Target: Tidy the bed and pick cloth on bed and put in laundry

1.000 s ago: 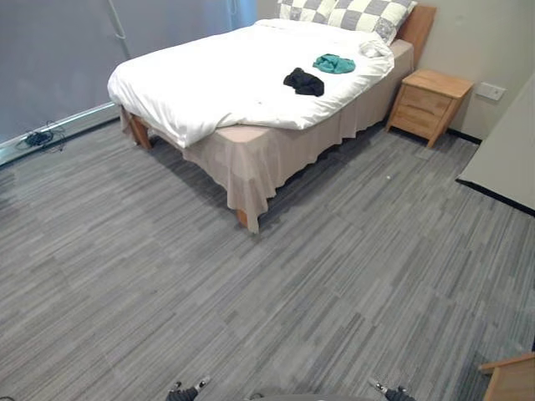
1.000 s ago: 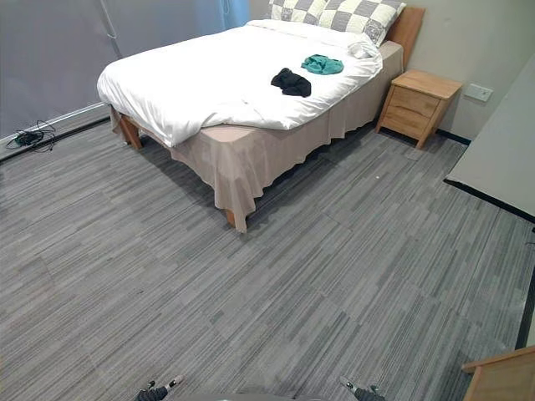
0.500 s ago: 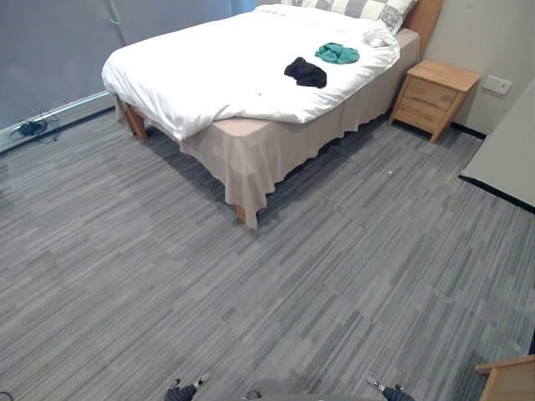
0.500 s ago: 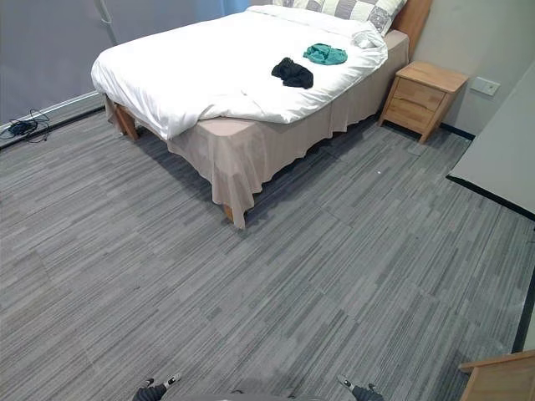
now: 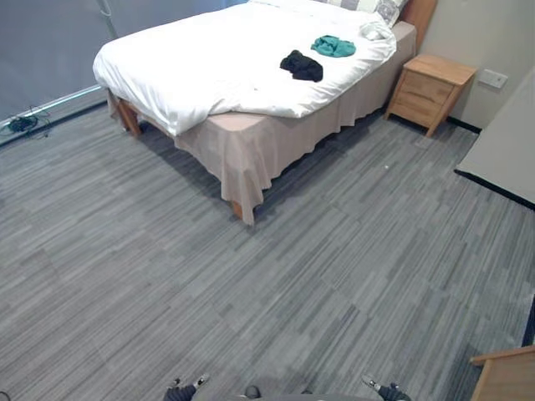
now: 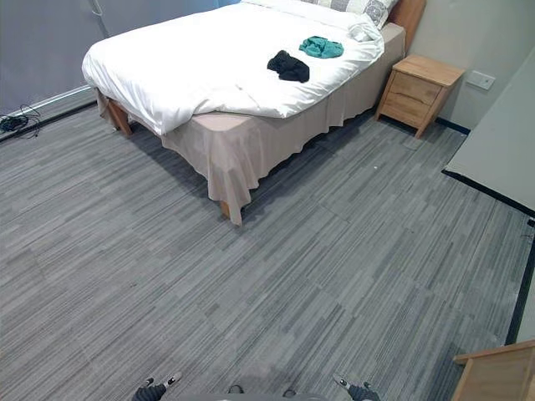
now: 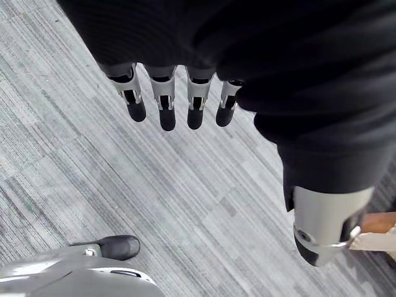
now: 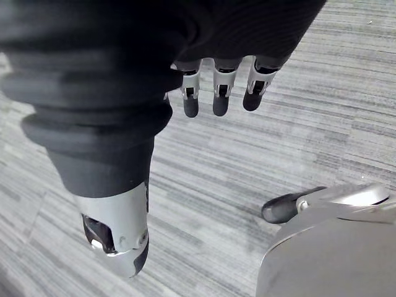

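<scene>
Nothing looks done yet: black cloth [image 5: 302, 65] and green cloth [image 5: 333, 45] lie on the far bed [image 5: 192, 67]; left robot hand [image 7: 166, 93] and right robot hand [image 8: 223, 86] hang spread.

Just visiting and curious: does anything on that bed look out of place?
Yes. A black cloth and a teal cloth lie crumpled on the white duvet, which sits askew, baring the mattress corner.

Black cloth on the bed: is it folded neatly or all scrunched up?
Scrunched up. The black cloth lies in a lumpy heap on the white duvet, with no straight folded edges.
</scene>
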Available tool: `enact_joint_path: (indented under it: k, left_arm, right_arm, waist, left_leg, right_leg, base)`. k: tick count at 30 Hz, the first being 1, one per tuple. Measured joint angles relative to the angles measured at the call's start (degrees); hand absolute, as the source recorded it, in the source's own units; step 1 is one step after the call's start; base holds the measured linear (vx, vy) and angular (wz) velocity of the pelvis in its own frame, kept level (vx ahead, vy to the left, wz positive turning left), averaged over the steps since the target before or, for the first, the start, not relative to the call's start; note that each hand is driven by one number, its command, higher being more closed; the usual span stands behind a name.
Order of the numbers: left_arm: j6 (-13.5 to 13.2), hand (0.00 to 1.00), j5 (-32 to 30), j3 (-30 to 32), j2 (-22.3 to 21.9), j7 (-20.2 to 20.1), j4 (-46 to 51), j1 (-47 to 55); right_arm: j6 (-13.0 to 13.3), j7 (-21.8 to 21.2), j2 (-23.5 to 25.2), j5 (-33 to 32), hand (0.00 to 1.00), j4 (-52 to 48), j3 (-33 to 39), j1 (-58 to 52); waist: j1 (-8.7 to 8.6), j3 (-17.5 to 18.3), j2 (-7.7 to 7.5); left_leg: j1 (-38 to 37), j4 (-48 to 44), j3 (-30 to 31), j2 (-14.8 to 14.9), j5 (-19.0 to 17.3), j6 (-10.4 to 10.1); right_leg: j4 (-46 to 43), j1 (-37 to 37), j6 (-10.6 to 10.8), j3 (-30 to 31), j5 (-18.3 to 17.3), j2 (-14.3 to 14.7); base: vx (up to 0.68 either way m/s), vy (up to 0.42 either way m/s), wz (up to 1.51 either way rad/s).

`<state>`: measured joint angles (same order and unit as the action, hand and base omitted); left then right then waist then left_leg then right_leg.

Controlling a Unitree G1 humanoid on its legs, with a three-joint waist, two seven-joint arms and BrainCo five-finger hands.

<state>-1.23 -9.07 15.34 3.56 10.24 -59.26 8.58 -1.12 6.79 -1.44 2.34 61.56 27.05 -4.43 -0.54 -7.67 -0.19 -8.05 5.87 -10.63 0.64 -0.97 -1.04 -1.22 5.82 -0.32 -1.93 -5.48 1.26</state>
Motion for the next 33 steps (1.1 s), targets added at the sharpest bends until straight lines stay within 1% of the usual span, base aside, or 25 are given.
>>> enact_joint_path:
  k: [2,3,4,5,6,8,10,11,12,14,16,17,18,19,20,21,22,24,25,27,28,30,31,32,33]
  left_arm:
    - [0.0,0.0,0.1,0.0,0.2,0.0,0.0,-0.2]
    - [0.0,0.0,0.5,-0.1,0.2,0.0,0.0,-0.3]
    - [0.0,0.0,1.2,0.0,0.2,0.0,-0.1,-0.7]
    - [0.1,0.0,1.7,0.0,0.4,0.0,-0.3,-0.7]
    - [0.2,0.0,1.9,0.0,0.7,0.0,-1.6,-0.9]
    - [0.2,0.0,2.1,0.0,1.1,-0.1,-2.1,-1.3]
    - [0.2,0.0,2.3,0.1,1.2,-0.1,-2.2,-2.1]
    - [0.2,0.0,2.3,0.4,1.1,-0.2,-2.3,-3.4]
    - [0.2,0.0,2.3,0.7,0.9,-0.2,-2.5,-4.7]
    - [0.2,0.0,2.2,2.3,1.0,-0.2,-3.6,-6.4]
    - [0.1,0.0,2.1,3.5,0.5,-0.2,-3.7,-6.2]
    - [0.0,0.0,1.9,5.3,-0.3,-0.2,-3.7,-6.1]
    - [-0.2,0.0,1.8,6.2,-1.5,-0.3,-3.7,-6.0]
    - [-0.3,0.0,1.8,6.3,-2.0,-0.3,-3.7,-6.0]
    - [-0.3,0.0,1.8,6.4,-2.9,-0.3,-3.5,-5.8]
    - [-0.3,0.0,1.9,6.4,-3.0,-0.3,-3.0,-5.8]
    - [-0.4,0.0,2.2,6.4,-2.9,-0.3,-2.2,-5.7]
    - [-0.6,0.0,2.6,6.4,-2.6,-0.3,-1.0,-5.6]
    - [-1.3,0.0,3.9,6.0,-2.1,-0.2,0.9,-5.6]
    - [-1.8,0.0,4.4,5.3,-1.7,-0.3,2.3,-5.6]
    - [-2.0,0.0,4.6,5.2,-1.6,-0.2,3.6,-5.6]
    - [-2.5,0.0,5.1,5.3,-1.6,-0.2,4.5,-5.7]
    - [-2.5,0.0,5.1,5.3,-1.7,-0.2,4.5,-5.7]
    - [-2.4,0.0,5.0,5.0,-1.9,-0.2,4.2,-5.6]
    - [-2.4,0.0,5.0,4.9,-2.1,-0.2,3.5,-5.5]
  right_arm:
    - [0.0,0.6,0.0,0.0,0.0,-0.2,0.1,1.6]
    - [0.0,0.6,0.0,0.0,0.0,-0.4,0.1,2.0]
    - [0.0,0.5,0.0,0.0,0.0,-1.0,0.5,2.0]
    - [0.0,0.5,0.0,0.0,0.0,-1.3,0.5,1.9]
    - [0.0,0.5,0.3,0.0,0.0,-1.4,0.8,1.6]
    - [-0.3,0.4,0.8,0.0,0.0,-1.0,1.6,0.1]
    - [-0.3,0.5,1.1,-0.1,0.0,-0.9,1.8,-1.1]
    - [-0.4,0.5,1.0,-0.1,0.0,-0.8,1.8,-1.4]
    - [-0.4,0.5,0.9,-0.4,0.0,-0.8,1.9,-1.3]
    - [-0.4,0.5,1.0,-0.8,0.0,0.3,2.4,-1.0]
    - [-0.4,0.4,1.2,-0.8,0.0,0.5,2.6,-1.5]
    - [-0.4,0.3,0.6,-0.9,0.0,0.1,3.6,-1.4]
    - [0.0,0.2,0.5,-1.0,0.0,-0.2,4.5,-1.1]
    - [0.2,0.0,0.2,-1.1,0.0,-0.2,5.0,-0.7]
    - [0.1,-0.4,-0.4,-1.2,0.0,-0.2,5.3,0.1]
    - [0.1,-0.5,-0.2,-1.3,0.0,-0.8,5.0,0.3]
    - [0.2,-0.5,-0.2,-1.4,0.0,-1.3,3.8,0.5]
    - [0.2,-0.4,-0.5,-1.8,0.0,-1.3,2.1,0.9]
    - [0.2,-0.2,-1.0,-1.8,0.0,-1.2,-1.3,1.5]
    - [0.3,-0.2,-1.3,-1.8,0.0,-1.2,-3.2,2.3]
    - [0.3,-0.2,-1.5,-1.7,0.0,-1.0,-3.9,4.1]
    - [0.4,-0.3,-1.5,-1.5,0.0,-1.0,-3.9,7.0]
    - [0.5,-0.3,-1.6,-1.0,0.0,-1.1,-3.8,7.4]
    - [0.8,-0.4,-2.3,-0.1,0.0,-1.5,-3.9,7.4]
    - [0.8,-0.4,-2.5,0.5,0.0,-2.0,-3.9,7.1]
  waist:
    - [0.02,-0.3,-0.19]
    - [-0.12,-1.3,-0.21]
    - [0.12,-2.1,-0.34]
    - [0.06,-2.6,-0.32]
    - [-0.61,-3.3,-0.05]
    - [-1.56,-3.6,-0.66]
    - [-2.13,-3.6,-0.42]
    - [-2.31,-3.9,-0.1]
    - [-2.56,-4.2,0.08]
    - [-3.43,-4.7,-0.4]
    - [-4.43,-5.2,-0.55]
    - [-4.79,-5.5,0.42]
    - [-4.78,-5.5,1.96]
    - [-4.97,-5.8,2.63]
    - [-4.84,-5.9,4.2]
    - [-4.87,-5.9,4.73]
    - [-4.53,-6.5,4.69]
    - [-3.69,-7.5,4.48]
    - [-2.34,-8.3,3.16]
    - [-1.5,-8.5,1.96]
    - [-1.0,-8.8,1.55]
    - [0.25,-9.2,1.02]
    - [0.67,-9.4,0.63]
    - [1.47,-9.3,0.86]
    - [1.32,-9.1,1.34]
  left_leg:
    - [1.1,-0.1,-1.8,-0.1,-1.4,0.5]
    - [0.4,-0.3,-2.8,-0.2,-2.2,0.9]
    - [-0.8,0.0,-3.7,-0.2,-2.9,0.9]
    - [-1.6,-0.1,-3.7,0.0,-3.4,1.1]
    - [-2.9,-0.7,-3.0,0.1,-4.3,1.1]
    - [-4.7,-2.4,-1.9,1.2,-6.4,1.0]
    - [-5.0,-4.5,-0.4,3.3,-8.2,-0.1]
    - [-5.1,-4.9,0.0,4.8,-8.7,-1.3]
    - [-5.5,-4.7,0.6,6.3,-9.6,-2.7]
    - [-7.0,-4.6,1.3,7.5,-11.3,-4.7]
    - [-10.8,-3.9,1.2,8.6,-13.7,-5.4]
    - [-13.2,-4.6,0.8,10.2,-13.9,-5.0]
    - [-11.4,-11.1,-0.1,12.5,-13.4,-5.4]
    - [-10.0,-15.4,-0.2,13.7,-12.9,-5.0]
    - [-6.3,-24.8,-0.1,16.5,-9.3,-4.6]
    - [-1.5,-35.0,0.5,19.0,-1.4,-4.3]
    - [2.9,-46.3,1.5,21.6,3.3,-4.7]
    - [6.3,-57.8,2.4,22.9,1.4,-4.9]
    - [10.8,-66.8,2.2,22.0,-3.3,-5.0]
    - [14.2,-67.0,1.8,19.9,-5.7,-5.0]
    - [17.6,-64.4,1.0,17.7,-7.9,-6.0]
    - [22.3,-53.0,-2.3,13.6,-10.0,-7.5]
    - [22.6,-47.6,-4.1,12.1,-10.0,-7.4]
    - [22.7,-36.8,-8.7,9.9,-9.4,-6.8]
    - [22.9,-28.4,-15.1,8.1,-6.8,-4.3]
  right_leg:
    - [-7.8,-4.9,1.9,0.8,-4.1,-0.4]
    - [-15.5,-8.3,5.4,0.2,-6.4,-1.2]
    - [-26.3,-13.1,6.6,-1.0,-6.9,-1.7]
    - [-32.3,-15.9,7.2,-2.7,-6.5,-2.6]
    - [-40.8,-19.4,6.3,-6.7,-7.4,-5.4]
    - [-43.2,-21.5,5.8,-10.4,-9.6,-8.6]
    - [-35.6,-23.4,5.7,-11.6,-9.6,-9.2]
    - [-26.5,-24.5,5.2,-11.9,-6.7,-9.3]
    - [-15.7,-25.7,5.2,-12.0,-1.4,-9.2]
    - [-4.8,-27.5,6.5,-11.8,5.5,-10.6]
    - [-4.8,-28.4,6.5,-11.9,6.2,-12.3]
    - [-11.3,-30.1,5.6,-12.2,11.6,-11.3]
    - [-17.6,-32.2,3.8,-12.3,11.8,-10.4]
    - [-19.1,-32.2,1.7,-12.6,11.4,-9.7]
    - [-20.8,-31.8,-0.9,-13.3,8.2,-7.6]
    - [-20.7,-30.2,-2.3,-13.4,5.5,-5.4]
    - [-18.8,-26.3,-3.7,-12.9,3.6,-2.8]
    - [-15.8,-20.8,-5.1,-11.8,3.1,-0.1]
    - [-10.5,-12.2,-6.2,-10.2,2.4,2.0]
    - [-7.3,-7.9,-6.2,-8.9,2.1,2.4]
    - [-4.8,-4.5,-6.0,-7.9,2.0,2.4]
    - [-1.1,0.3,-5.1,-6.2,1.5,1.4]
    - [-0.1,1.6,-4.4,-6.2,1.0,0.9]
    - [1.7,4.4,-2.9,-6.2,-0.1,0.0]
    - [2.9,7.2,-2.3,-6.9,-1.8,-0.4]
  base:
    - [0.04,-0.01,-0.35]
    - [0.08,-0.005,-0.42]
    - [0.09,0.0,-0.36]
    - [0.09,0.009,-0.12]
    - [0.13,0.005,0.19]
    - [0.24,-0.003,0.36]
    - [0.33,-0.065,0.39]
    - [0.45,-0.164,0.4]
    - [0.47,-0.2,0.38]
    - [0.56,-0.283,0.34]
    - [0.67,-0.401,0.27]
    - [0.64,-0.42,-0.08]
    - [0.65,-0.494,-0.21]
    - [0.76,-0.638,-0.4]
    - [0.77,-0.656,-0.43]
    - [0.82,-0.577,-0.57]
    - [0.72,-0.421,-0.46]
    - [0.61,-0.305,-0.53]
    - [0.61,-0.286,-0.57]
    - [0.52,-0.215,-0.4]
    - [0.55,-0.179,-0.39]
    - [0.58,-0.122,-0.46]
    - [0.5,-0.019,-0.38]
    - [0.51,0.041,-0.1]
    - [0.52,0.06,0.06]
